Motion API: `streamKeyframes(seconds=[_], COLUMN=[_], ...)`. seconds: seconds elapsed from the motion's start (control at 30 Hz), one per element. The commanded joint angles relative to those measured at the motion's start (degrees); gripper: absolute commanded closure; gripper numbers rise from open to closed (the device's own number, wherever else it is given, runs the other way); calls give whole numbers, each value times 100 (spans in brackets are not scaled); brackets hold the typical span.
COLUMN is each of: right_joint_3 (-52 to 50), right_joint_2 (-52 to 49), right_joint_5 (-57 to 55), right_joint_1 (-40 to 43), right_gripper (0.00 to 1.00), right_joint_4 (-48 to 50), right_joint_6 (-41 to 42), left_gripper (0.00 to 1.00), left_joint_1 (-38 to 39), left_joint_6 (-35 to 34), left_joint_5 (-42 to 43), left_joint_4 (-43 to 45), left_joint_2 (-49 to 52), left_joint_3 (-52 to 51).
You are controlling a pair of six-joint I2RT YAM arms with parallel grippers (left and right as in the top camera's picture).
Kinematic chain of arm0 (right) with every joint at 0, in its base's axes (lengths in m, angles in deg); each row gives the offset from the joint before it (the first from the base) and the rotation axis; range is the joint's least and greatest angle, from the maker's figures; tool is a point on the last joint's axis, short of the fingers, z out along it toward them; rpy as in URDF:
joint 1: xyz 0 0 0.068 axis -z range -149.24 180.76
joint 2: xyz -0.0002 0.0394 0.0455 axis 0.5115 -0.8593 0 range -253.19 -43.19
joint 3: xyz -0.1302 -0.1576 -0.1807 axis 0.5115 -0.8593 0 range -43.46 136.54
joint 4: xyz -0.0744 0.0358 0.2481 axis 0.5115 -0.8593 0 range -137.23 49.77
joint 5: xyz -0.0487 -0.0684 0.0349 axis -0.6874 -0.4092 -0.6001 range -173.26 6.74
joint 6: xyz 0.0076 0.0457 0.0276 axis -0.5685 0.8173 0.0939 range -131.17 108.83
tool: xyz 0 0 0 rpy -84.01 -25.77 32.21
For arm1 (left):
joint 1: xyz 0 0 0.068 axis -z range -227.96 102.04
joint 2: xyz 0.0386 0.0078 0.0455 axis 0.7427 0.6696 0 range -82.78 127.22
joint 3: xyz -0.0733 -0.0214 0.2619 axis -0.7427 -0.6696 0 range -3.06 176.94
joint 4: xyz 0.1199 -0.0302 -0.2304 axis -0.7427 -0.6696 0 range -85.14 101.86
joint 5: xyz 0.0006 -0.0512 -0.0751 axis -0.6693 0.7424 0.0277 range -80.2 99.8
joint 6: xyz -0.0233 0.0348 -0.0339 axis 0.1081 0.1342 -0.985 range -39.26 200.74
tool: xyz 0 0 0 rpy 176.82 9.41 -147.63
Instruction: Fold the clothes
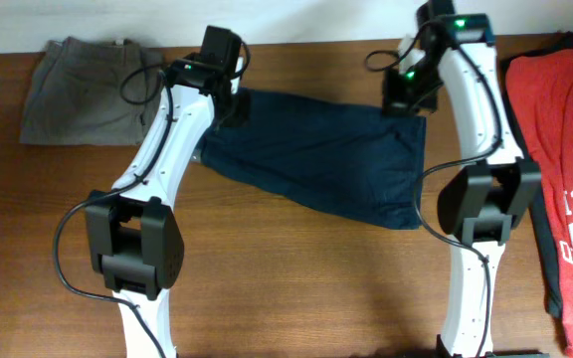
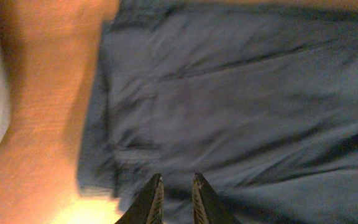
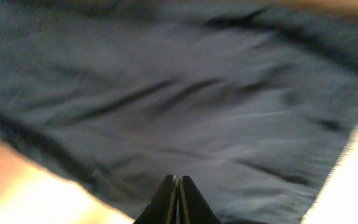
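Brown wood table [image 1: 296,278], overhead view. navy shorts [image 1: 316,164] lie spread flat on the middle-far part of it, slanting down toward the right, between the two arms. left arm [image 1: 157,149] reaches up to the shorts' left far corner; its wrist end covers the cloth edge there. right arm [image 1: 480,109] reaches to the right far corner, wrist end over the cloth. Fingertips of both are hidden from this view. grey-olive shorts [image 1: 83,89] sit at the far left, apart from the navy pair. red T-shirt [image 1: 565,169] with white lettering lies along the right edge, apart too.

Left wrist view: blurry. left gripper [image 2: 176,179] sits over the navy shorts near their edge, fingers a little apart with a narrow gap and nothing seen caught between the tips. Bare table shows to the left, with a strip of grey cloth at the frame edge.

Right wrist view: blurry. right gripper [image 3: 177,179] is clenched, tips pressed together, over the navy cloth, which fills most of the frame. No fold is seen pinched in the tips. Table shows at the lower left and lower right corners.
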Motion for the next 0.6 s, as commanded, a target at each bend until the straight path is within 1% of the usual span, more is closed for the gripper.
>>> streamKeyframes(seconds=[0.0,0.17,0.3,0.4,0.57], right_joint_3=[-522,-1519,-2181,-2485,-2680], right_joint_2=[-7,-7,-7,-7,-7], right_joint_5=[662,656,651,651,636], right_joint_1=[-511,-1073,-1349,-1388,-1379], right_gripper=[96,96,96,96,96], right_joint_4=[35,463,774,859,750], right_joint_6=[-326,-31,341,540,538], left_gripper=[83,83,83,83,83], left_joint_1=[-7,-24,-63,-94,-203], left_joint_6=[232,249,470,671,734], left_joint_5=[734,809,813,874,870], left_joint_4=[310,697,1115,1384,1825], left_joint_2=[142,557,938,1191,1530], left_joint_3=[24,24,24,24,24])
